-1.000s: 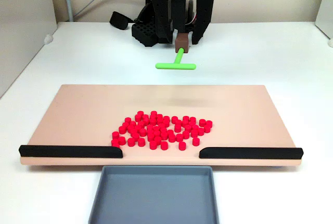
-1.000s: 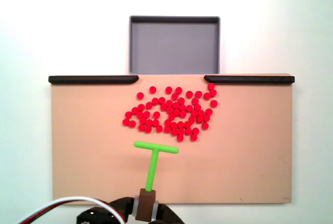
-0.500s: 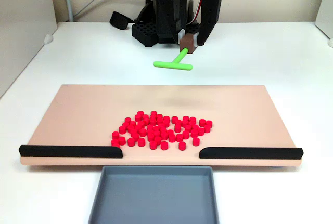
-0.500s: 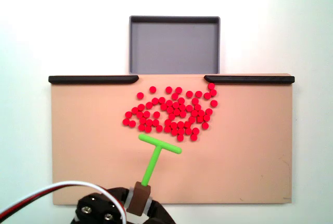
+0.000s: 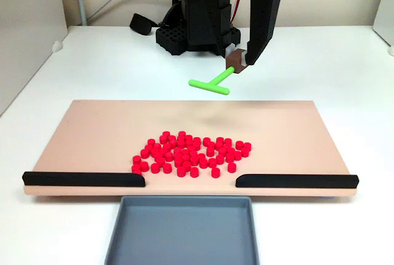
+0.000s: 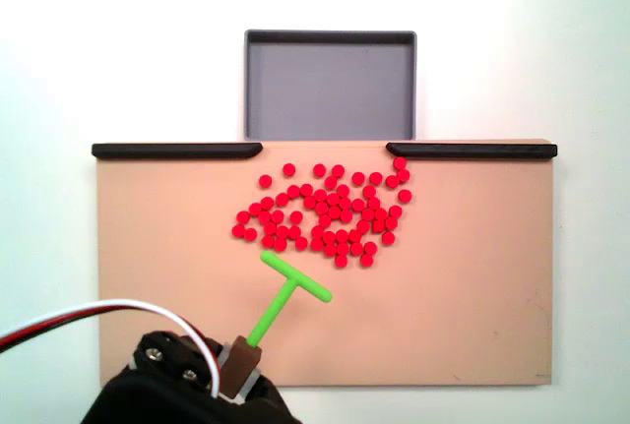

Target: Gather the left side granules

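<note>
Black gripper (image 5: 239, 62) clamped on brown handle of green plastic T-bar (image 5: 210, 85), raised w/ crossbar tilted. Tiny red cylindrical granules (image 6: 328, 211) clustered mid tan board (image 6: 157, 276), just beyond crossbar. Risk: skewed crossbar scatters pellets sideways, not together.

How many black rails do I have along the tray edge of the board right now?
2. In the fixed view from above, one black rail lies left of the gap, the other black rail right of it, both on the board beside the grey tray.
</note>
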Action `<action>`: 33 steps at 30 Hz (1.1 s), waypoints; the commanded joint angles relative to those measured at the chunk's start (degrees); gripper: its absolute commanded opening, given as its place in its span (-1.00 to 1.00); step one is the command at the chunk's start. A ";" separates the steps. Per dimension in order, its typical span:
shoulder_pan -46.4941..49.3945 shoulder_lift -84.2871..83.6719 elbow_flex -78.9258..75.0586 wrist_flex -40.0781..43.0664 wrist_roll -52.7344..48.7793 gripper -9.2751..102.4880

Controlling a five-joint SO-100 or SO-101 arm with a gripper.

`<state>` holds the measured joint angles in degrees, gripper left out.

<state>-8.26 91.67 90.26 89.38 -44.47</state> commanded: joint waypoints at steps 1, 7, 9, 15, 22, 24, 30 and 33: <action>-0.79 1.67 -1.85 0.09 3.69 -0.84; -2.64 -0.35 -1.93 0.09 10.55 -0.84; -3.16 -0.70 -2.29 0.09 12.66 -0.84; -4.92 -3.87 -5.62 0.09 18.19 -0.84; -6.59 -5.54 -7.12 -0.26 21.71 -0.84; -7.03 -6.15 -8.00 -0.26 22.76 -0.84; -8.61 -9.23 -11.69 0.09 26.98 -0.84; -9.32 -10.81 -13.36 0.09 28.56 -0.84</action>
<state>-16.79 81.04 79.72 89.30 -16.96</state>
